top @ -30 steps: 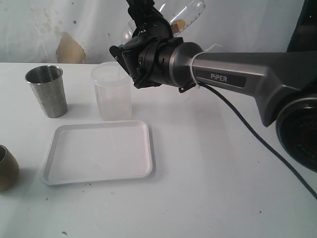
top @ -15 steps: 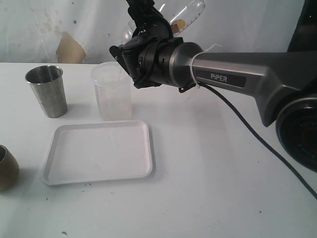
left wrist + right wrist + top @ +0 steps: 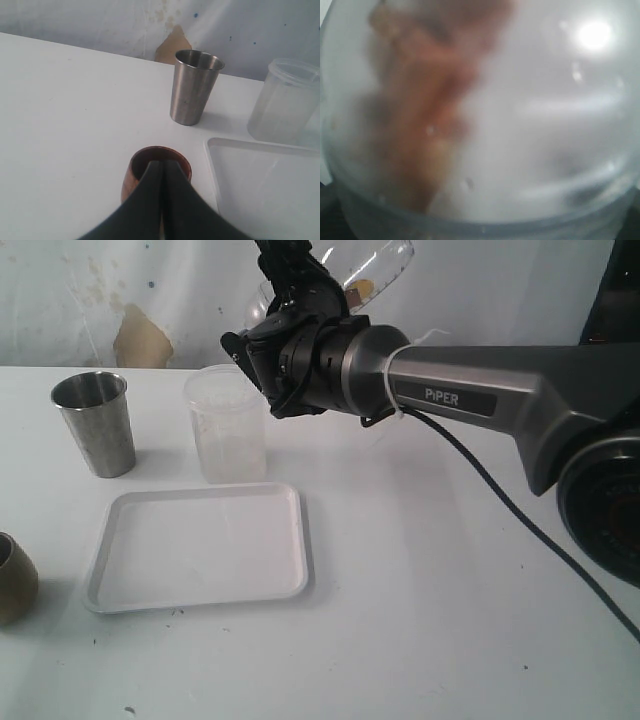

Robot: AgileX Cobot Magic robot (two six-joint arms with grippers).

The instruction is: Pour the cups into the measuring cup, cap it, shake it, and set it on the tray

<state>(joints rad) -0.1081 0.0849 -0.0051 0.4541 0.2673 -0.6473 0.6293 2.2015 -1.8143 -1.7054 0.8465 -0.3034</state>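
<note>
Holding the measuring cup (image 3: 385,260) up near the top of the exterior view, the right gripper (image 3: 300,275) has its fingers spread wide around the clear body: a grasp, not a release. The measuring cup is tipped well off vertical, and brownish material shows inside. In the right wrist view its clear wall fills the picture, blurred, with an orange-brown smear behind it; the scale is not legible.

Left gripper (image 3: 162,167): fingers clenched flat together, nothing visible between them, tips overlapping the mouth of the wooden cup (image 3: 131,175) in the left wrist view. Whether they touch the rim I cannot tell. The left gripper is outside the exterior view; the wooden cup sits at that view's left edge, partly cut off.

On the table (image 3: 430,590): steel tumbler (image 3: 95,425) upright at back left; frosted cup (image 3: 226,430) upright to its right, below the right arm's wrist — apart from the steel tumbler. The tray (image 3: 200,550) lies flat in front of both, its far rim near the frosted cup's base.
</note>
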